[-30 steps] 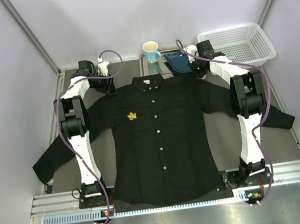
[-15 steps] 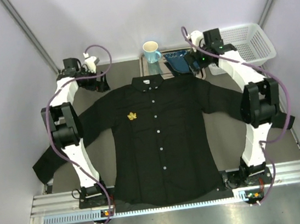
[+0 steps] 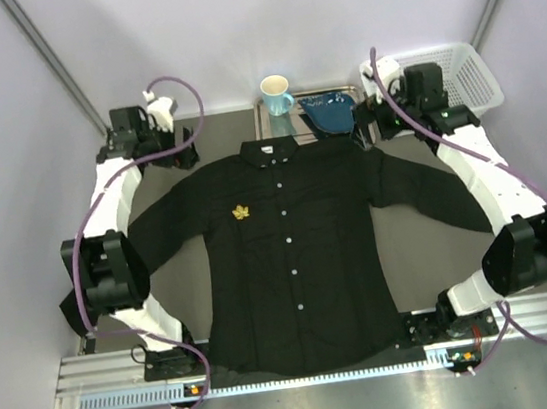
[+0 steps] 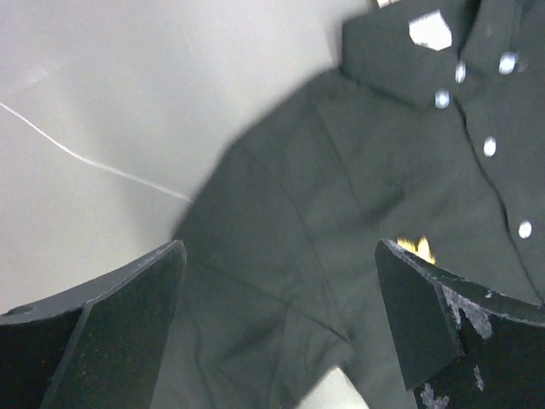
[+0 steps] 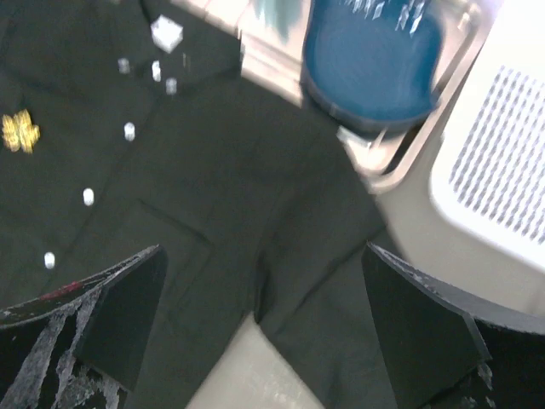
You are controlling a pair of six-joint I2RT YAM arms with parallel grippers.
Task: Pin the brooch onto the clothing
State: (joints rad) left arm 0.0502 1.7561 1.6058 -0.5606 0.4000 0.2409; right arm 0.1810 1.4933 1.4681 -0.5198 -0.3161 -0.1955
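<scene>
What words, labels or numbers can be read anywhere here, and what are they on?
None can be read.
The white tag inside the collar of the shirt is the only label-like thing, and it is too small and blurred in every view to show any writing.
</scene>
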